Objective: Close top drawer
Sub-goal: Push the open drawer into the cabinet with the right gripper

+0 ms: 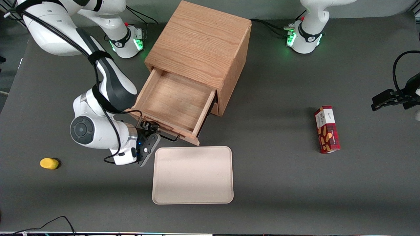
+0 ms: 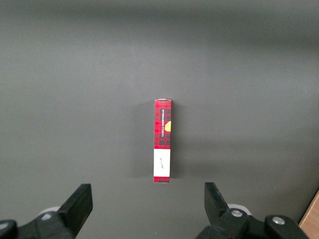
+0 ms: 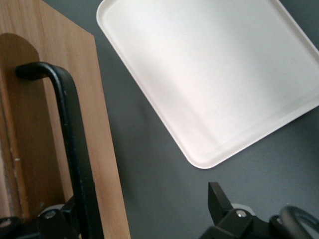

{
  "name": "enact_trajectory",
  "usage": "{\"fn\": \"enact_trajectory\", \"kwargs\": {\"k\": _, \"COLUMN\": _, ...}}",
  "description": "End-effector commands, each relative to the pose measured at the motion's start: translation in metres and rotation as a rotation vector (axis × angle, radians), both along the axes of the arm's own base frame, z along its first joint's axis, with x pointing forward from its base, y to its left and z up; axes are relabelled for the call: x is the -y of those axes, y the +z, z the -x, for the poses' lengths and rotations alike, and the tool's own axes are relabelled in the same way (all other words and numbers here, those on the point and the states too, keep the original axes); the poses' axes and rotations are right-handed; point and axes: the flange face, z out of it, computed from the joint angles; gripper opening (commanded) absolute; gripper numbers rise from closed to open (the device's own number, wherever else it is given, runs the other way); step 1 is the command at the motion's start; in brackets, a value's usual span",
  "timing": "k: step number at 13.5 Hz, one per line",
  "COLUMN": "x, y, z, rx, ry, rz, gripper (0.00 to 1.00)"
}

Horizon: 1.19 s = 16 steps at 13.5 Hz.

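The light oak cabinet (image 1: pixel 200 42) stands at the middle of the table. Its top drawer (image 1: pixel 174 98) is pulled far out toward the front camera, and its shallow inside is empty. The thin black wire handle (image 1: pixel 170 137) runs along the drawer front (image 1: pixel 164 126) and also shows in the right wrist view (image 3: pixel 70 139). My right gripper (image 1: pixel 150 130) is directly in front of the drawer front, at the handle's end toward the working arm. It is open (image 3: pixel 147 209): one finger sits by the handle bar and the drawer front's edge (image 3: pixel 107 164), the other fingertip (image 3: pixel 217 196) is over bare table.
A cream tray (image 1: pixel 193 191) lies on the table close in front of the open drawer and shows in the right wrist view (image 3: pixel 214 74). A yellow object (image 1: pixel 49 163) lies toward the working arm's end. A red box (image 1: pixel 327 129) lies toward the parked arm's end (image 2: pixel 163 140).
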Motion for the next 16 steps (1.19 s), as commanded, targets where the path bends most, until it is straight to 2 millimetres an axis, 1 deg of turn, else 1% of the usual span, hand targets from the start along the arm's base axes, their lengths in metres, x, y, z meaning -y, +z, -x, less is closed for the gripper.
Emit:
{"fn": "enact_trajectory", "kwargs": {"k": 1, "x": -0.017, "y": 0.007, "z": 0.029, "rx": -0.001, "ry": 0.009, "rz": 0.003, "gripper": 1.00}}
{"fn": "enact_trajectory", "kwargs": {"k": 5, "x": -0.039, "y": 0.008, "z": 0.052, "rx": -0.017, "ry": 0.033, "rz": -0.003, "gripper": 1.00}}
{"fn": "enact_trajectory", "kwargs": {"k": 7, "x": -0.044, "y": 0.010, "z": 0.060, "rx": -0.016, "ry": 0.039, "rz": -0.002, "gripper": 1.00}}
{"fn": "enact_trajectory", "kwargs": {"k": 10, "x": -0.060, "y": 0.007, "z": 0.077, "rx": -0.011, "ry": 0.054, "rz": 0.010, "gripper": 1.00}}
{"fn": "enact_trajectory", "kwargs": {"k": 13, "x": -0.068, "y": 0.005, "z": 0.092, "rx": -0.007, "ry": 0.063, "rz": 0.023, "gripper": 1.00}}
{"fn": "enact_trajectory", "kwargs": {"k": 16, "x": -0.075, "y": 0.011, "z": 0.104, "rx": -0.018, "ry": 0.061, "rz": 0.006, "gripper": 1.00}}
